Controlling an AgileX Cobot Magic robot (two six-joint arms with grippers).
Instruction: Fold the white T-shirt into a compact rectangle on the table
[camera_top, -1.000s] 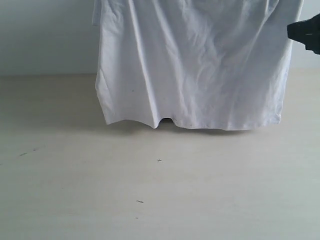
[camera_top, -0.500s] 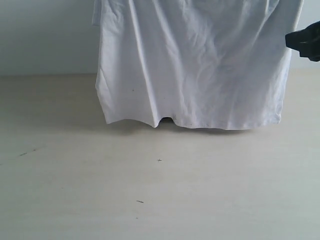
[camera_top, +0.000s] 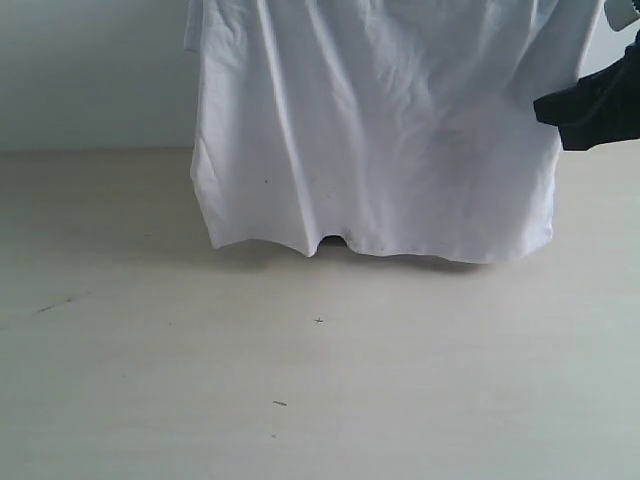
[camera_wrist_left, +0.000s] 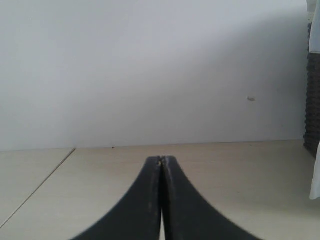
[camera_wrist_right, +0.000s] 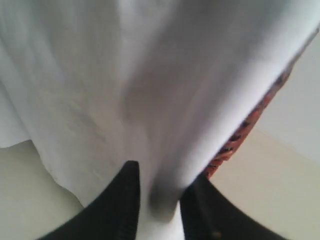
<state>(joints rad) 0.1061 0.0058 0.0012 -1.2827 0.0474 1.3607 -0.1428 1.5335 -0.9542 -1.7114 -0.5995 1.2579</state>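
The white T-shirt (camera_top: 400, 130) hangs from above the frame, its hem just over the table (camera_top: 320, 390). My right gripper (camera_top: 548, 108) reaches in from the right at the shirt's side edge. In the right wrist view its dark fingers (camera_wrist_right: 125, 200) are closing on a vertical fold of the white T-shirt (camera_wrist_right: 150, 75), which fills the gap of the gripper (camera_wrist_right: 162, 182). The red strip (camera_wrist_right: 250, 120) shows along the cloth's edge. My left gripper (camera_wrist_left: 161, 160) is shut, pointing at a pale wall above the table (camera_wrist_left: 240, 170); what holds the shirt up is out of view.
A dark ribbed object (camera_wrist_left: 313, 100) stands at the edge of the left wrist view, with a strip of white cloth (camera_wrist_left: 315, 175) beside it. A few small dark specks (camera_top: 279, 403) dot the table in front of the shirt. A pale wall (camera_top: 90, 70) lies behind.
My right gripper moved left and lower onto the shirt's right edge and is closing on a fold. The shirt's right side and hem corner drew slightly inward.
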